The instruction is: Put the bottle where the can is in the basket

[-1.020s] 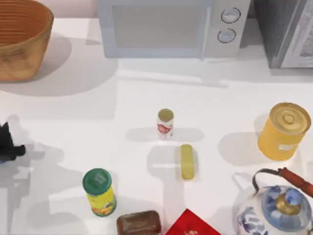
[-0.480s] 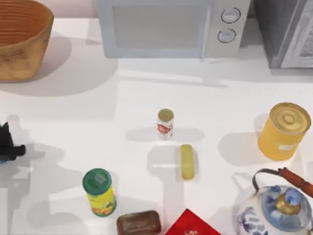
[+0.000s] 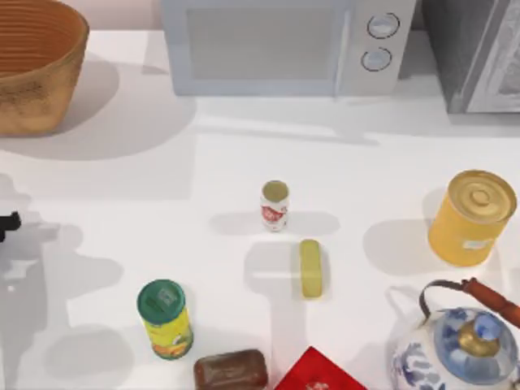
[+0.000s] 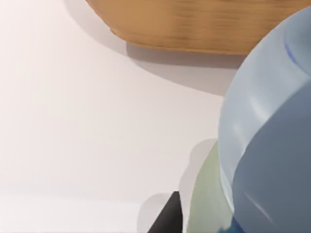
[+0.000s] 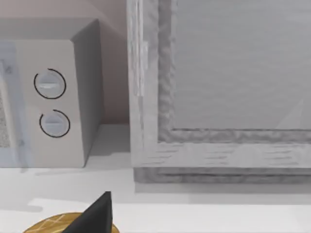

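The tan woven basket (image 3: 32, 81) stands at the table's back left corner, and its outer wall (image 4: 204, 24) also shows in the left wrist view. The slim white can (image 3: 275, 205) with red markings and a gold top stands upright on the table near the middle, outside the basket. The pale blue bottle (image 4: 267, 145) looms close in the left wrist view, with my left gripper (image 3: 6, 225) shut on it at the table's left edge, in front of the basket. A dark part of my right gripper (image 5: 95, 216) shows above the yellow tin's gold top.
A white microwave (image 3: 276, 45) and a grey appliance (image 3: 479, 49) line the back. A yellow tin (image 3: 471, 215) and a patterned teapot (image 3: 459, 345) stand at the right. A green-lidded yellow container (image 3: 165, 318), a brown block (image 3: 231, 370), a red packet (image 3: 317, 375) and a yellow-green bar (image 3: 309, 266) lie in front.
My left gripper has slid further left, nearly off the top view's edge, and its shadow has shifted with it. Everything on the table has stayed put.
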Controlling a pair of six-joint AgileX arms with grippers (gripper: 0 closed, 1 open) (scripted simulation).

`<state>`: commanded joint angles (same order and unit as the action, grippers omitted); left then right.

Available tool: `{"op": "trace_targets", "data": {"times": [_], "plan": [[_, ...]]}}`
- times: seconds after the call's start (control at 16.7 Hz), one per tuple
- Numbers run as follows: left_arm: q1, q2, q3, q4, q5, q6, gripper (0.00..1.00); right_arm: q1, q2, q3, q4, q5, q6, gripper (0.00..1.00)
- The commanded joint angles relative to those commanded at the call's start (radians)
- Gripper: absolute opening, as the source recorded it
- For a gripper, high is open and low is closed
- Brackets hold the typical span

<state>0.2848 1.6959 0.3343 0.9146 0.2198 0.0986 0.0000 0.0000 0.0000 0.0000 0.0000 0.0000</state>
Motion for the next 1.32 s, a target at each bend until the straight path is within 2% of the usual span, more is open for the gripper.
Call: {"op": "trace_targets", "data": {"times": [0.3, 0.48, 0.66, 0.96, 1.14, 1.32], "plan": [[0.119, -0.051, 0.276, -0.352, -0.013, 0.015, 0.00, 0.000, 0.000, 0.000, 0.000, 0.000, 0.000, 1.00], [0.145, -0.074, 0.494, -0.554, -0.017, 0.025, 0.00, 0.000, 0.000, 0.000, 0.000, 0.000, 0.000, 1.00], [0.105, -0.073, 0.723, -0.723, -0.016, 0.025, 0.00, 0.000, 0.000, 0.000, 0.000, 0.000, 0.000, 1.00], [-0.039, -0.025, 1.014, -0.918, -0.005, 0.001, 0.00, 0.000, 0.000, 0.000, 0.000, 0.000, 0.000, 1.00], [-0.091, -0.005, 1.078, -0.965, 0.001, -0.011, 0.00, 0.000, 0.000, 0.000, 0.000, 0.000, 0.000, 1.00], [-0.092, -0.004, 1.080, -0.965, 0.001, -0.011, 0.00, 0.000, 0.000, 0.000, 0.000, 0.000, 0.000, 1.00]]}}
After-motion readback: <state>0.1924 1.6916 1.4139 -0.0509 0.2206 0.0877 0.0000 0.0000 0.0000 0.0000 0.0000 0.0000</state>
